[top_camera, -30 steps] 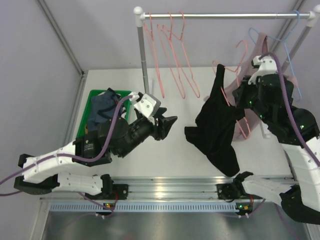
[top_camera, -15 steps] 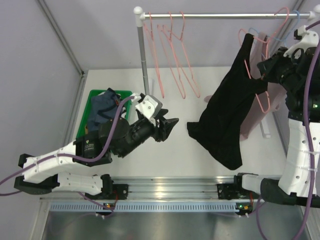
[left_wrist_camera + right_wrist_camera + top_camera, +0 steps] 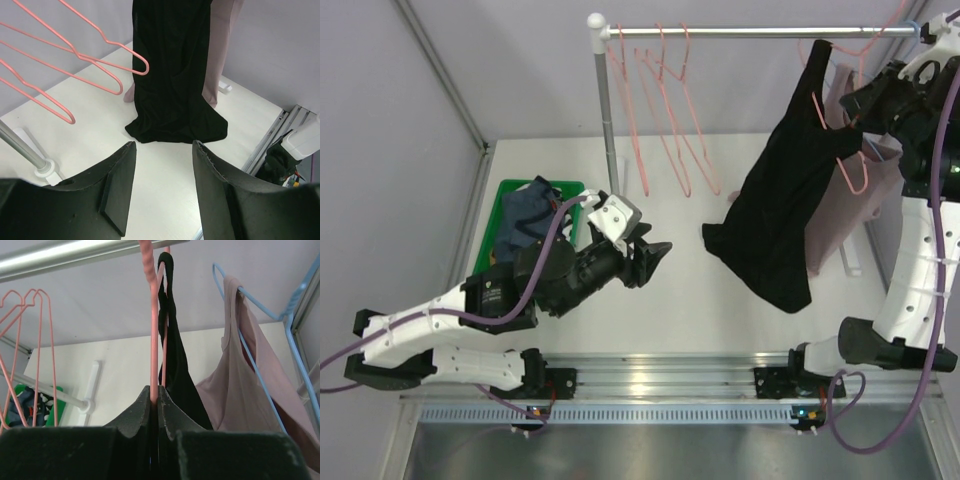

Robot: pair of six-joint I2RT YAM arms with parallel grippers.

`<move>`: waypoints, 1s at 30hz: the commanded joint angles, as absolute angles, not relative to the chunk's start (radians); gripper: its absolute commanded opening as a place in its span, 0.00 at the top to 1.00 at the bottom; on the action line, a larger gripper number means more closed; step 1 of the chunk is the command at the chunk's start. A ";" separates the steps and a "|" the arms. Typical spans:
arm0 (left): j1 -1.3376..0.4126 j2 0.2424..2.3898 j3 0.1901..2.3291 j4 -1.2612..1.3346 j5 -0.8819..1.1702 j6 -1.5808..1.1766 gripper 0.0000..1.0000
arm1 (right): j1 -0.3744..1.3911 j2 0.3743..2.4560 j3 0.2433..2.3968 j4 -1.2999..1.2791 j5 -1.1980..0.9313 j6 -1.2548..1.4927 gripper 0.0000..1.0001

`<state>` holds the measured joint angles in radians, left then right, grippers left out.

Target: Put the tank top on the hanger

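Lilac-grey walls (image 3: 520, 70), white table (image 3: 670, 260), and a chrome rail (image 3: 750, 31) across the far side.

Biggest item in play is the black tank top (image 3: 785, 190). It hangs far right under the rail, long axis near vertical, straps up at rail height, hem down and trailing toward near-left. In the left wrist view the hem looks to brush the table. Just right of it is a pink top (image 3: 250, 375) on a blue hanger (image 3: 265, 305). Green bin (image 3: 515, 184) at the left w/ a dark garment (image 3: 525, 215) in it. Spare hangers (image 3: 665, 110) sit on the rail, left of centre.

The hanger (image 3: 152, 340) is salmon wire, rising straight up out of the right gripper (image 3: 159, 397). Its fingers are pressed together, pinching the wire. One black strap loops round the wire near the top; second strap, can't tell. The hook end reaches rail height; whether it sits over the rail, can't tell from either view.

Left gripper (image 3: 163, 150): jaws spread, nothing between them, well above the table. It is aimed right at the top's hem and well apart from it.

Judgement: R arm is the one that counts, since it's already on the hanger. L would need a long reach to help. The coming move turns on hook vs rail: the hook is already up at the rail, so letting go is next.

Risk: the fabric is limp, so a lone strap may slide off if the hanger tilts.
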<state>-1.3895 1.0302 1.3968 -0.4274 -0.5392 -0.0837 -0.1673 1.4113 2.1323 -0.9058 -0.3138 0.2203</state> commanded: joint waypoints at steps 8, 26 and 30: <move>-1.391 1.019 1.408 -0.430 -0.545 -0.078 0.45 | -0.193 1.428 2.057 -0.845 -0.330 0.193 1.00; -1.388 1.002 1.371 -0.431 -0.554 -0.094 0.45 | -0.195 1.362 1.956 -0.857 -0.276 0.199 0.77; -1.390 0.999 1.364 -0.431 -0.555 -0.100 0.45 | -0.195 1.350 1.962 -0.870 -0.269 0.204 0.61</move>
